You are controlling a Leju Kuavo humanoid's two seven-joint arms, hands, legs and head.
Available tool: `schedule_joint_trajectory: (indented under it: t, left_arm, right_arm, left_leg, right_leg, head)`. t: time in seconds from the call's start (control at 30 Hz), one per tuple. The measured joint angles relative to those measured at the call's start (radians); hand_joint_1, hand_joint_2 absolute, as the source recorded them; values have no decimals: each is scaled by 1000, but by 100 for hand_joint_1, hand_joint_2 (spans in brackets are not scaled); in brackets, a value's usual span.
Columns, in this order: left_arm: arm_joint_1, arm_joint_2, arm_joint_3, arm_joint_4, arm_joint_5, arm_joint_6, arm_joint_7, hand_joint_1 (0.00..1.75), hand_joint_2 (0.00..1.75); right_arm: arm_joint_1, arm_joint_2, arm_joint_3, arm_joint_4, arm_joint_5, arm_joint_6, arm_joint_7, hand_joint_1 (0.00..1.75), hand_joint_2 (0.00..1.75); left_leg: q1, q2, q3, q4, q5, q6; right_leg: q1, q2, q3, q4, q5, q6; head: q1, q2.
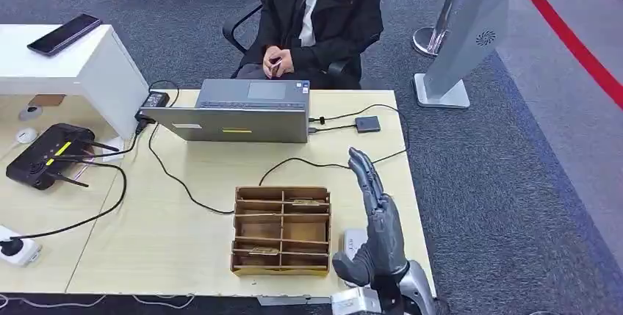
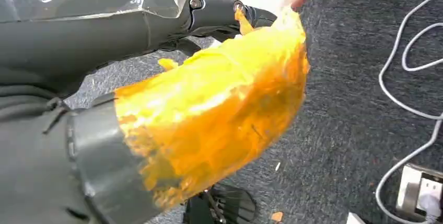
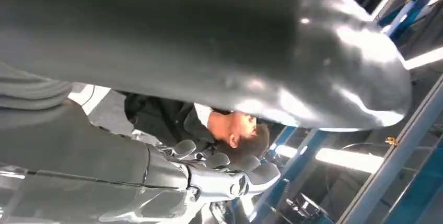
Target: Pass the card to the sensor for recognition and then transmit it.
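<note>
A brown wooden divider box (image 1: 281,230) stands on the table's near side, with flat tan cards (image 1: 307,202) lying in some compartments. A small black sensor box (image 1: 367,124) lies far right on the table, wired to the laptop. My right hand (image 1: 373,216) is raised beside the box's right side, fingers (image 3: 224,174) stretched out straight, and it holds nothing. A white object (image 1: 353,242) lies on the table partly behind that hand. My left hand (image 2: 209,109) hangs over the carpet, its thumb wrapped in yellow, and nothing is in it.
A grey laptop (image 1: 239,113) stands at the table's far edge, and a person (image 1: 316,14) in a dark jacket sits behind it. A black router (image 1: 48,155), cables (image 1: 169,175) and a power strip (image 1: 16,249) are on the left. A white stand (image 1: 459,43) is on the carpet at right.
</note>
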Motion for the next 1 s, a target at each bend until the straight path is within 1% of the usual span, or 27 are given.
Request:
schedule_joint_trajectory:
  t: [0.43,0.63,0.67,0.8,1.0]
  left_arm:
    - [51,-7,0,0,-10,2,23,0,0]
    - [55,-11,0,0,-12,5,35,0,0]
    - [55,-12,-1,0,-15,5,39,0,0]
    - [58,-13,-7,0,-27,6,51,0,0]
    - [58,-13,-25,0,-29,6,61,0,0]
  right_arm:
    - [81,0,0,-31,14,-6,-18,0,0]
    - [90,0,-5,-29,72,10,-16,0,0]
    - [93,0,-5,-29,82,10,-16,0,175]
    - [100,0,-6,-28,120,10,-11,0,175]
    - [105,0,-8,-28,179,9,16,0,175]
  left_leg:
    - [0,0,0,0,0,0]
    - [0,0,0,0,0,0]
    - [0,0,0,0,0,0]
    - [0,0,0,0,0,0]
    - [0,0,0,0,0,0]
  right_leg:
    - [0,0,0,0,-1,0]
    - [0,0,0,0,-1,0]
    - [0,0,0,0,-1,0]
    - [0,0,0,0,-1,0]
    - [0,0,0,0,-1,0]
  head:
    - [0,0]
    - [0,0]
    - [0,0]
    - [0,0]
    - [0,0]
